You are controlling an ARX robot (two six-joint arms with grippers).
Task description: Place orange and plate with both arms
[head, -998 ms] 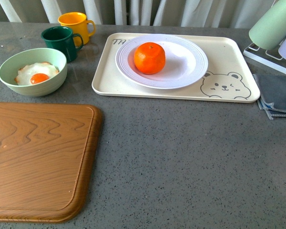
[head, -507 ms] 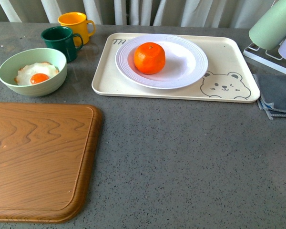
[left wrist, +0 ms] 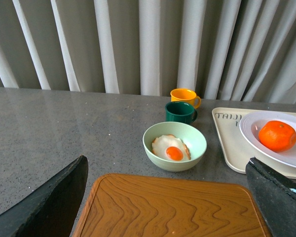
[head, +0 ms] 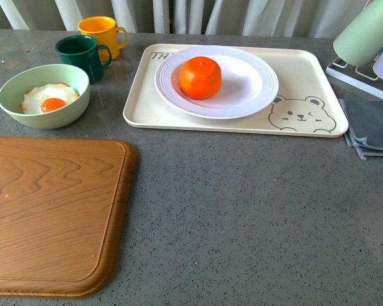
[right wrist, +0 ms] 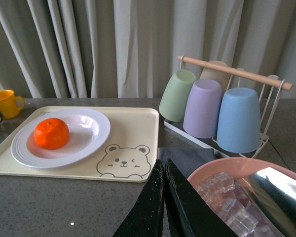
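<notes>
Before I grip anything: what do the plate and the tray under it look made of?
The plate looks like glossy white ceramic or melamine: it shows sheen and crisp ridged rings. The tray looks like matte cream plastic, with a thin rolled edge and a printed bear.

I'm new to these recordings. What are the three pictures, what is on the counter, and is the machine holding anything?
It is a two-armed robot. One picture looks forward from its body; the other two come from cameras on its wrists. On the grey counter a cream bear-printed tray carries a white plate with an orange on it. Nearby sit a green bowl holding a fried egg, two mugs, a wooden board and a cup rack. The left claw is open and empty; the right claw is shut on nothing.
</notes>
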